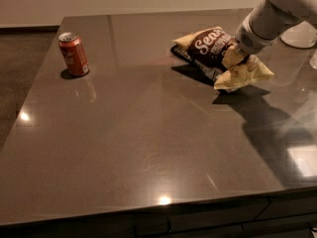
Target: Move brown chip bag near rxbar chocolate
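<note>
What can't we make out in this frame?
Camera view, the only one:
- Gripper, at the right end of the brown chip bag: its tip is buried in the bag.
- Rxbar chocolate: probably the dark sliver under the bag's left edge. The bag covers the rest.
- Arm: cut off by the top-right edge.
- White objects: cropped at the right edge, unidentifiable.

Dark glossy table (148,148): soda can (74,53) back left, rxbar chocolate (181,54) back right; my gripper (237,53) releasing brown chip bag (210,46) above bar.
</note>
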You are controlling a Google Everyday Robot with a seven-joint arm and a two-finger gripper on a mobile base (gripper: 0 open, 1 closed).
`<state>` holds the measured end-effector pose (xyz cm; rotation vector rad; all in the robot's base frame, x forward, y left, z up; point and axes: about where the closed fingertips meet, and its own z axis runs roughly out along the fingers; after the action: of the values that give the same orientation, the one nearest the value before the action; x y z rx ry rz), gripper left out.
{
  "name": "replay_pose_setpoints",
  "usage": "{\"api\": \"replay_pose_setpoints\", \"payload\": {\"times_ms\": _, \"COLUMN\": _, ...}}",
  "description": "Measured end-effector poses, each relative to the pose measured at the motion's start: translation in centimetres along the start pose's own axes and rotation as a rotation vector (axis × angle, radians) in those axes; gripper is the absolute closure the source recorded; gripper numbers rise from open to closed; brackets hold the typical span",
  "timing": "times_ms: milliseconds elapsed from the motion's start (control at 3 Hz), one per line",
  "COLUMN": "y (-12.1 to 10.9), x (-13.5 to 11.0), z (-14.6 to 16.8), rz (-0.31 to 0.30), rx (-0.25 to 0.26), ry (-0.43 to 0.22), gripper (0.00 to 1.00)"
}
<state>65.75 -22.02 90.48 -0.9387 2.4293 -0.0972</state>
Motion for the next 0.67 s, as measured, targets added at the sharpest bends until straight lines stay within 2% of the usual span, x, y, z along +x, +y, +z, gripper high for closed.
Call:
{"api": "replay_pose_setpoints", "payload": {"times_ms": 333, "y": -1.04, "x": -0.21, "z": 0.45, "rz": 0.015, "rx": -0.003, "ry": -0.002, "gripper": 0.35}}
{"api": "replay_pose_setpoints", "payload": {"times_ms": 667, "y": -0.89, "x": -0.23, "z": 0.57, "rz": 0.013, "rx": -0.004, "ry": -0.001, "gripper": 0.12}}
